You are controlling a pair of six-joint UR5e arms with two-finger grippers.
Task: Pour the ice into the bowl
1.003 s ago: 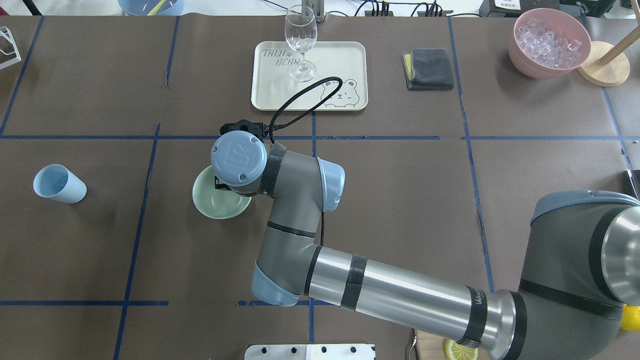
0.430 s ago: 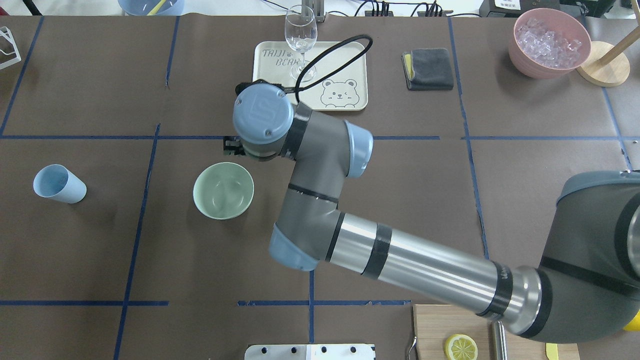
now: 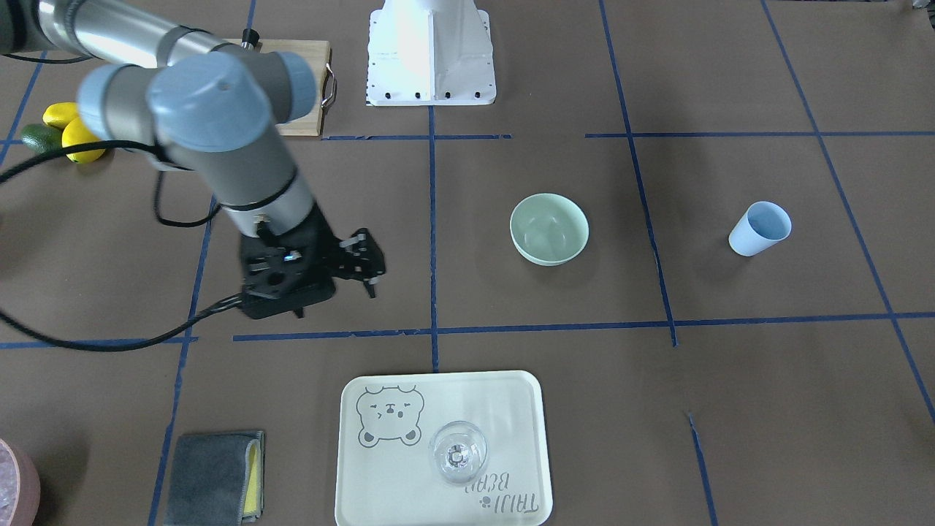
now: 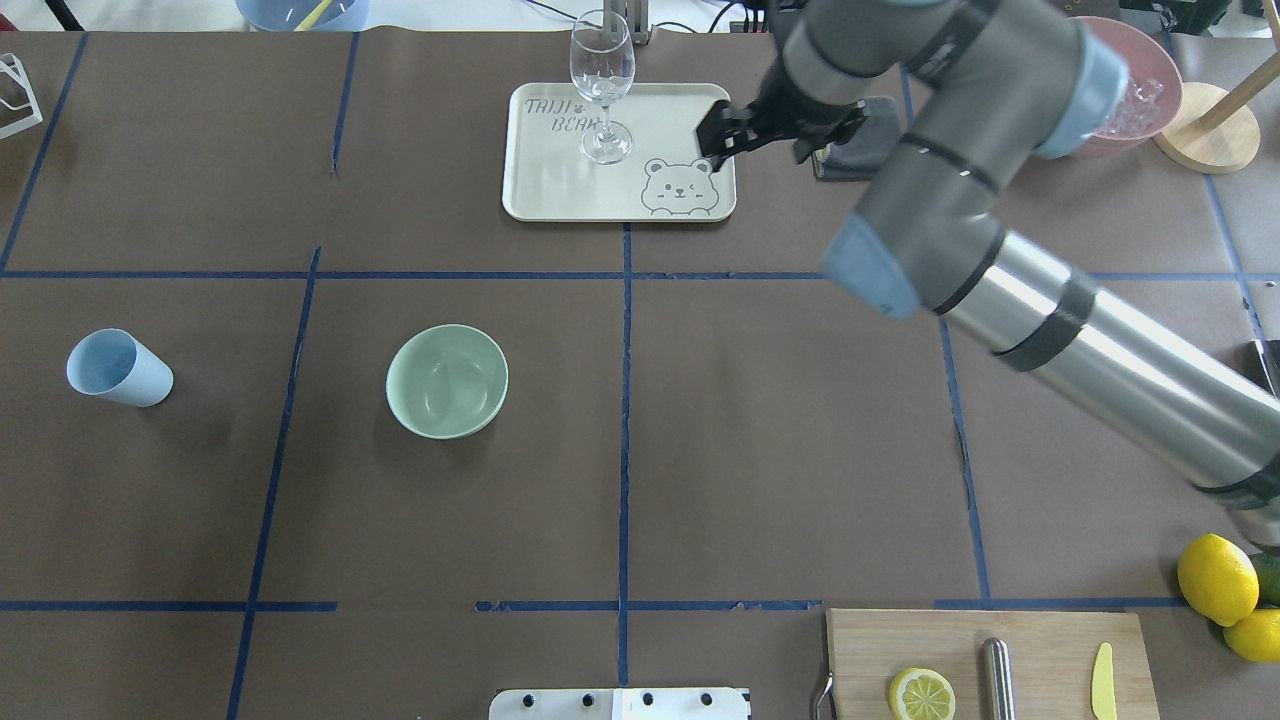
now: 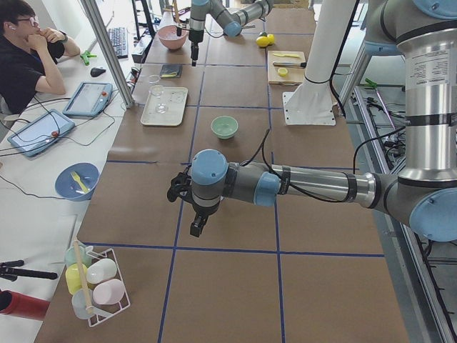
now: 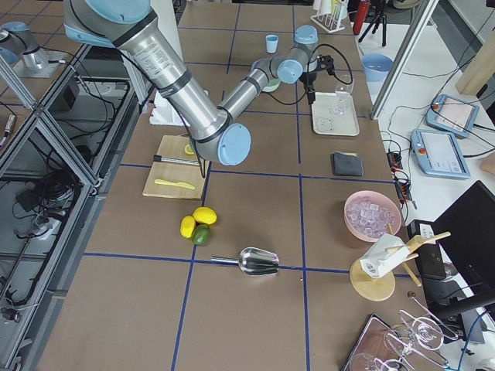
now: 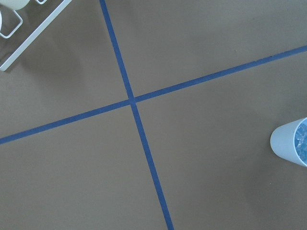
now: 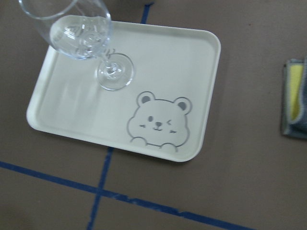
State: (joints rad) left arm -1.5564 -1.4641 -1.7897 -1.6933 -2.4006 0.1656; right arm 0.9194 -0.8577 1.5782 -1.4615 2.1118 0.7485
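Observation:
The mint-green bowl (image 4: pixel 447 381) stands left of centre and looks empty; it also shows in the front-facing view (image 3: pixel 549 228). The light blue cup (image 4: pixel 118 367) stands far left. In the left wrist view the cup (image 7: pixel 289 142) sits at the right edge with glassy ice (image 7: pixel 302 139) inside. My right gripper (image 4: pixel 775 133) hangs open and empty above the tray's right edge, far from the bowl; it also shows in the front-facing view (image 3: pixel 367 264). My left gripper (image 5: pixel 195 227) shows only in the exterior left view, but it is open and empty.
A cream bear tray (image 4: pixel 560 190) holds a wine glass (image 4: pixel 602 70). A grey cloth (image 3: pixel 215 475) lies beside it. A pink container of crushed ice (image 6: pixel 373 216) stands back right. A cutting board (image 4: pixel 1040 640) with lemon and knife lies at the front right, with lemons (image 4: pixel 1215 580) beside it.
My right arm has swung away from above the bowl, back and to the right, to the tray's right edge. The bowl is now fully uncovered. Cup and bowl have not moved.

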